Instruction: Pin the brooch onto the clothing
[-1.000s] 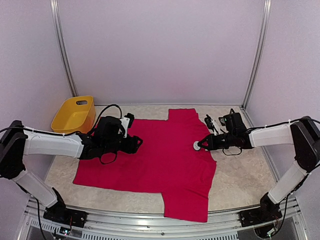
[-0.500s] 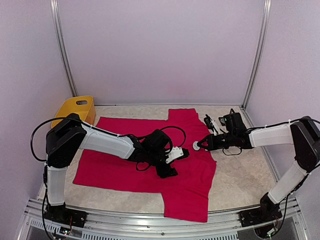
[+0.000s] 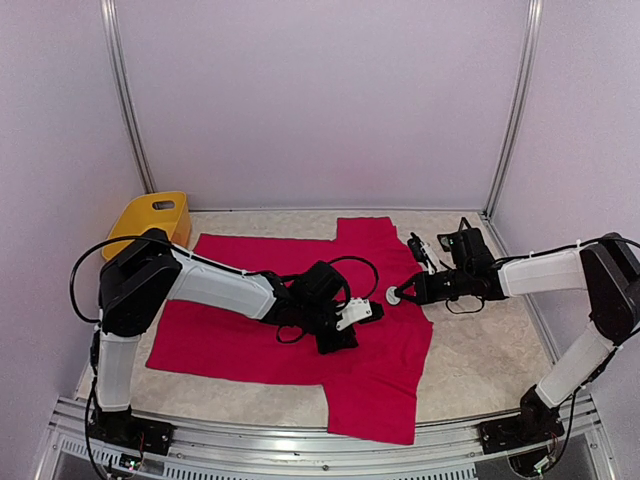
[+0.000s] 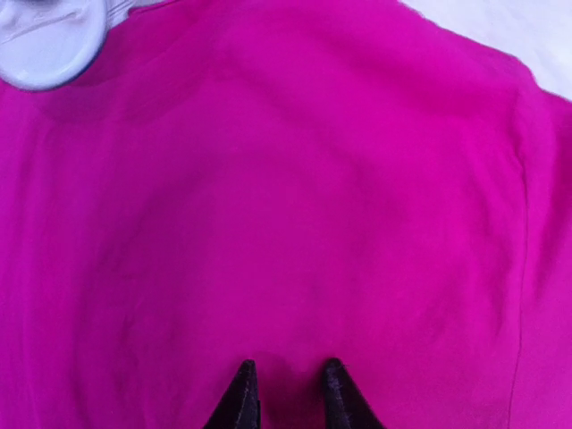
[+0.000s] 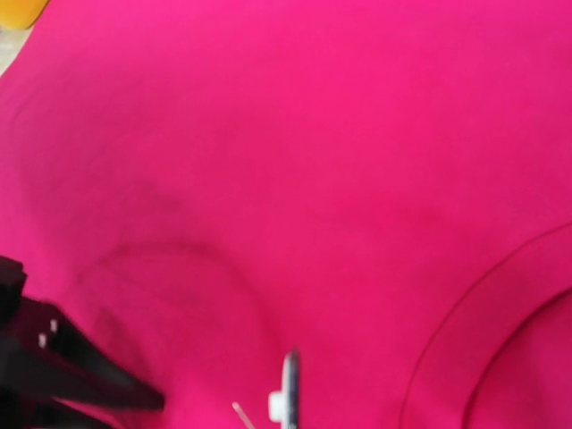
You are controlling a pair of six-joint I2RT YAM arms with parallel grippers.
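The crimson-pink T-shirt (image 3: 300, 300) lies flat on the table. My right gripper (image 3: 408, 291) is shut on the brooch (image 3: 394, 293), a small white disc, and holds it just above the shirt's right shoulder area. In the right wrist view the brooch (image 5: 288, 399) is edge-on, with its thin pin (image 5: 241, 416) pointing at the fabric. My left gripper (image 3: 358, 322) reaches across the shirt's middle. In the left wrist view its fingertips (image 4: 244, 393) rest on the fabric (image 4: 295, 197), a little apart, with nothing gripped. The brooch (image 4: 40, 49) shows at the top left there.
A yellow plastic tub (image 3: 150, 222) stands at the back left, beside the shirt's far left corner; a corner of it (image 5: 18, 11) shows in the right wrist view. The left gripper's dark fingers (image 5: 63, 380) lie close to the brooch. Frame posts stand at the back corners.
The left arm swung from the shirt's left side across to its middle, then edged slightly toward the brooch. The right gripper, holding the brooch, has barely moved.
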